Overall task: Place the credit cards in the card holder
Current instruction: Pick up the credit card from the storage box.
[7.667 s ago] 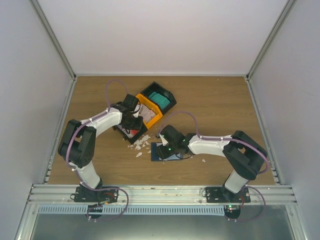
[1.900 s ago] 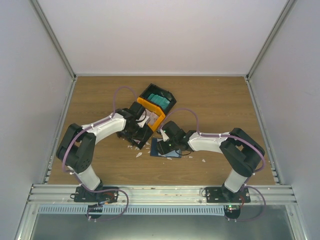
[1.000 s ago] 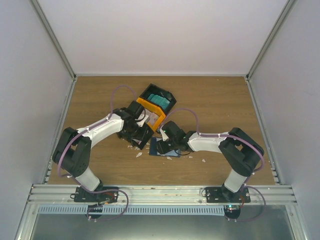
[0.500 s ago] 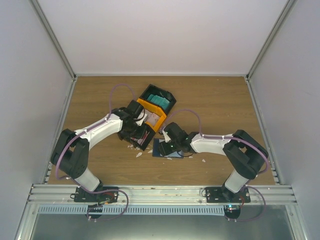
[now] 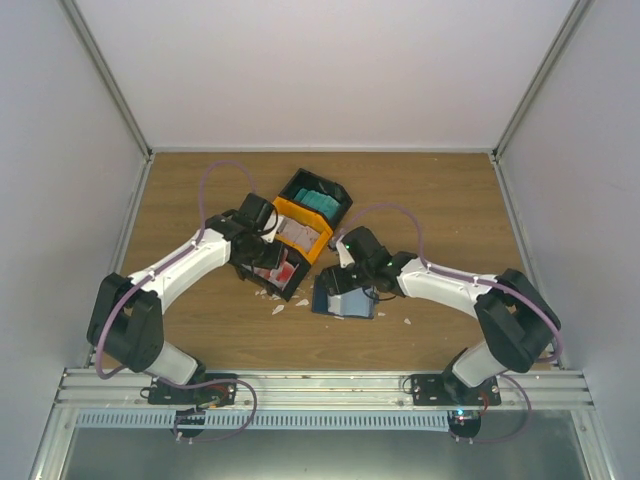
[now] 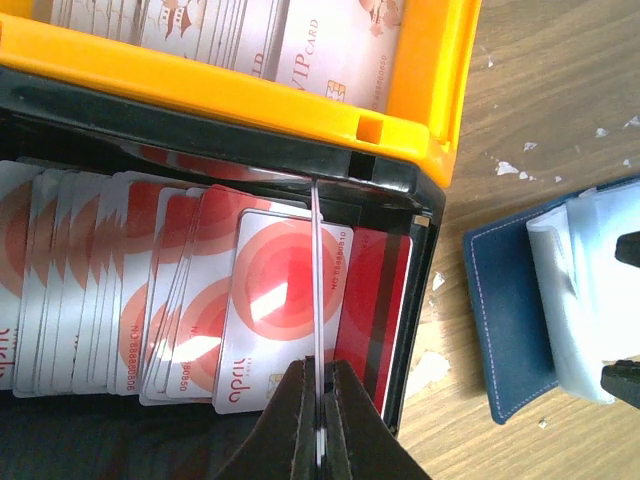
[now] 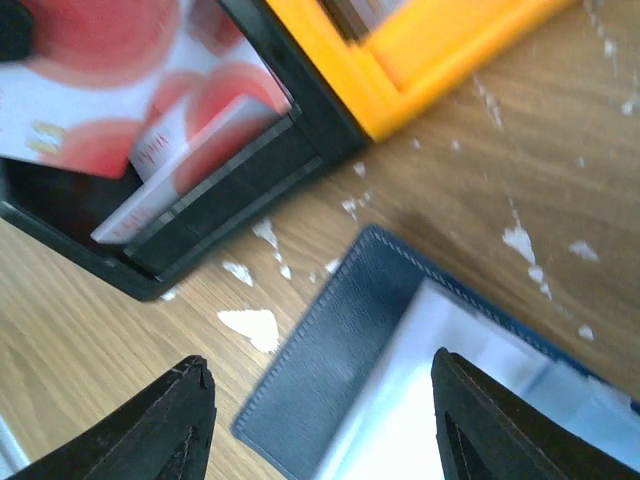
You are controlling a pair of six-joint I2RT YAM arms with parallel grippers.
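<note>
One card (image 6: 315, 280) pinched edge-on in left claw (image 6: 318, 372) over the bin (image 6: 200, 130), pick looks done; holder (image 6: 505, 320) lies open right of it, under the spread right claw (image 7: 320, 400); next: lift it, hand it to the right claw.

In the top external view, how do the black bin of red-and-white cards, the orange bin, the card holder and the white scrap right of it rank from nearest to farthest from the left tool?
1. The black bin of red-and-white cards: under the left tool.
2. The orange bin: just behind.
3. The card holder: to the right.
4. The white scrap: farthest right.
</note>
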